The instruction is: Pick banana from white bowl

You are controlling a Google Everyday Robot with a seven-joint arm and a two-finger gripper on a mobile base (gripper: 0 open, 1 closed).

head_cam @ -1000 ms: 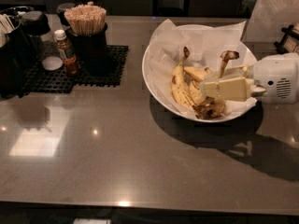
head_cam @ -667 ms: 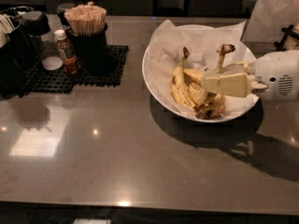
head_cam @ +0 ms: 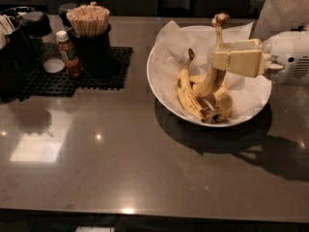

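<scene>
At the far left we see a black mat (head_cam: 72,79) on the table (head_cam: 120,168), keeping the condiments together and well apart from the work: a small bottle (head_cam: 69,56) stands upright on it, just beside a black cup (head_cam: 94,50) packed with wooden sticks (head_cam: 88,19). Right of the mat sits the bowl (head_cam: 155,83), its paper liner (head_cam: 169,37) rising above the rim on the far side, probably there to keep the fruit off the glaze. Inside, a spotted banana (head_cam: 185,93) lies along the left of the pile. The banana (head_cam: 208,82) stands almost upright, its thin stem and dark knob pointing up above the far rim, while its lower end is down among the other fruit; we judge it stands so only because it is held. The gripper (head_cam: 223,58) reaches in from the right, over the bowl, and its cream fingers (head_cam: 241,62) are closed on the banana's upper part, just below the stem. Gripping high suits a lift straight up, clear of the pile. The white wrist (head_cam: 289,57) hangs over the bowl's right rim.
</scene>
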